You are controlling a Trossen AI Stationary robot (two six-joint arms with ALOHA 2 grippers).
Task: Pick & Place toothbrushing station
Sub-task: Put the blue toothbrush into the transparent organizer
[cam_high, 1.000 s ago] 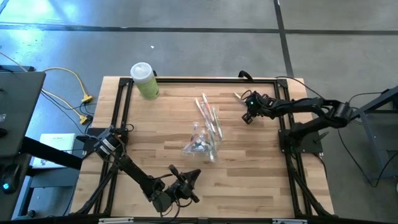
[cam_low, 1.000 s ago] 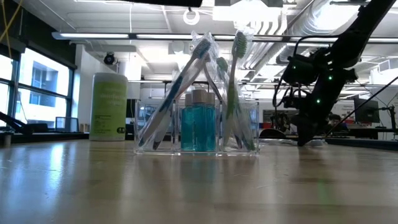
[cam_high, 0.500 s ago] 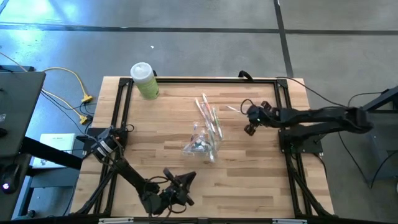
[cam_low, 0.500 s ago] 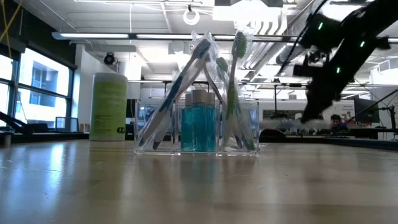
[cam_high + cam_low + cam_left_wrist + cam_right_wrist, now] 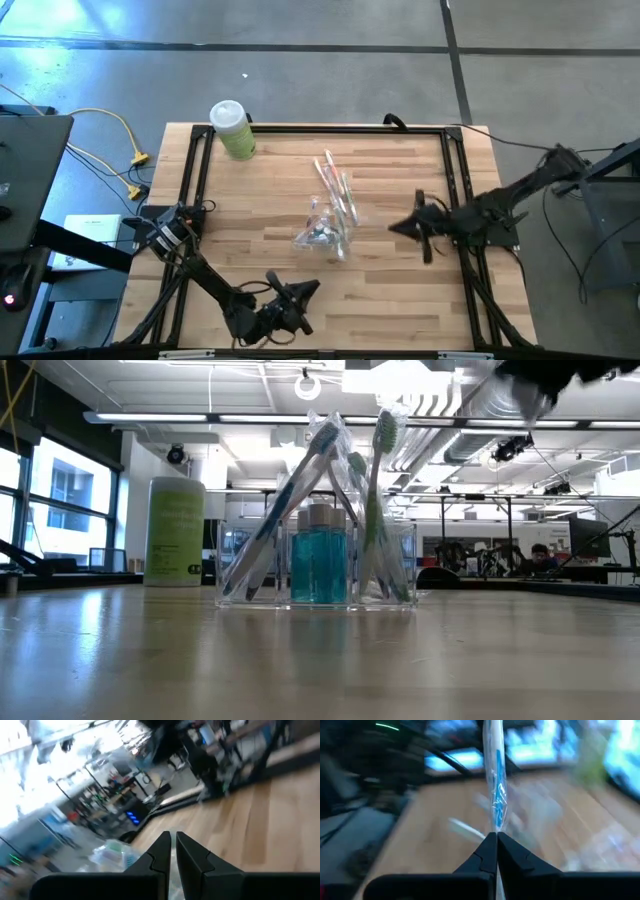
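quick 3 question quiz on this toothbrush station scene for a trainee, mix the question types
1. True or false: the right hand is shut on a wrapped toothbrush.
2. Multiple choice: in the low view, what stands in the middle of the clear organizer? A) blue mouthwash bottles B) a red cup C) a soap bar
3. Fill in: seen from above, the green canister stands at the table's far ____ corner.

Key
1. True; the right wrist view shows the wrapper pinched between the closed fingers.
2. A
3. Left. The left hand waits, shut, at the near edge.
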